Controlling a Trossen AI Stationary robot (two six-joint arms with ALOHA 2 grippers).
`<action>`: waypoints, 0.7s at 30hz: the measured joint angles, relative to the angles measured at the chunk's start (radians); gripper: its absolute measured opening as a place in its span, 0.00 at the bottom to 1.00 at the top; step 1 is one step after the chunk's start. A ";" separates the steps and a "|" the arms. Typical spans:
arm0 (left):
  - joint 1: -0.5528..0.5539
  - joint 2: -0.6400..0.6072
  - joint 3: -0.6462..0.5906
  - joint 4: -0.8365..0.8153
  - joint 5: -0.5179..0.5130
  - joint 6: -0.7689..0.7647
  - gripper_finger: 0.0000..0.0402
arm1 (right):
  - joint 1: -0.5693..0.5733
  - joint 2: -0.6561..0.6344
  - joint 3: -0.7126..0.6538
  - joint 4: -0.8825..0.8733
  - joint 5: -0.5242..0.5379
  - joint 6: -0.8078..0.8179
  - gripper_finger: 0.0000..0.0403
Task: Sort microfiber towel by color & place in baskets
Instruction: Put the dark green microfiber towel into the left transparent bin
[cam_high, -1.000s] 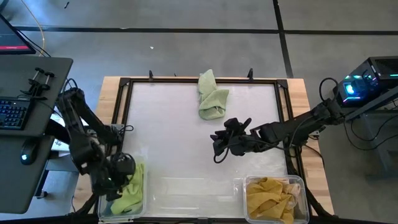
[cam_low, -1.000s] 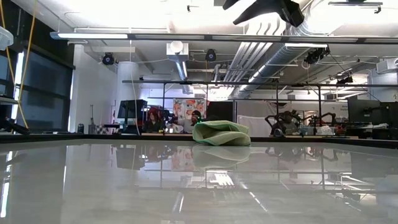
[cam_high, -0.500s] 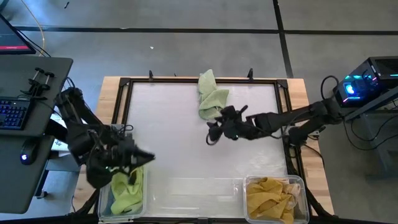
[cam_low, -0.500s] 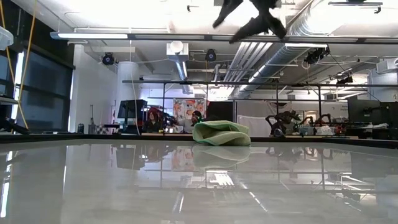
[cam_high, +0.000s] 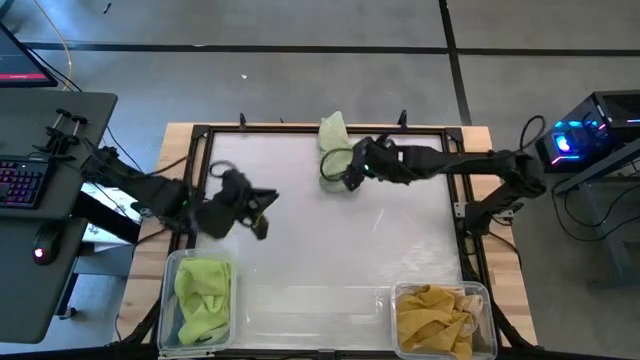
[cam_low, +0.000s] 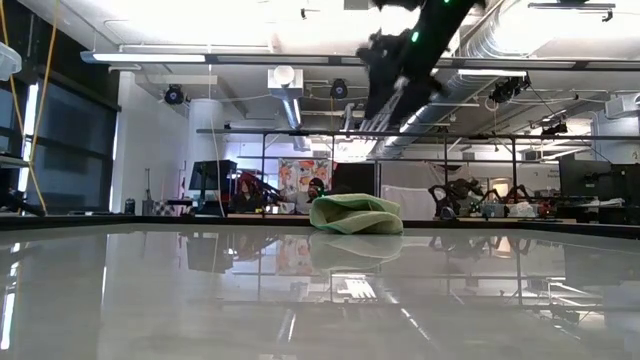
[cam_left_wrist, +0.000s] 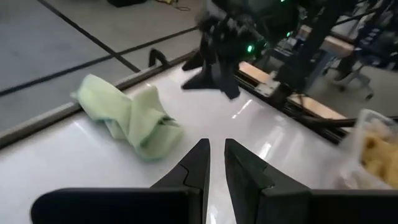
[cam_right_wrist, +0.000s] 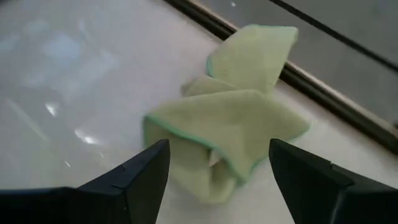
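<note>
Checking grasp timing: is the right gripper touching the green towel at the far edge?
Apart. In the low view the right gripper hangs well above the green towel, with open room showing between them.

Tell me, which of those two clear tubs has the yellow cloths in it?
The tub at the table's near right corner holds yellow cloths; the other tub, at the near left, holds a green cloth.

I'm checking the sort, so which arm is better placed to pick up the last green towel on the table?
Right. The right tool hangs open directly over the crumpled light-green microfiber towel at the far edge, fingers either side of it in its wrist view. The left tool, nearly shut, is farther off, over bare table.
</note>
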 joint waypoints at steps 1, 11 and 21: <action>0.037 0.000 0.000 0.015 0.020 0.037 0.09 | -0.026 0.017 0.000 0.016 -0.026 -0.060 0.67; 0.361 0.002 0.000 0.265 0.146 0.269 0.09 | -0.227 0.314 0.000 0.147 -0.295 -0.492 0.64; 0.515 0.003 0.000 0.292 0.249 0.295 0.09 | -0.328 0.473 0.005 0.187 -0.477 -0.478 0.49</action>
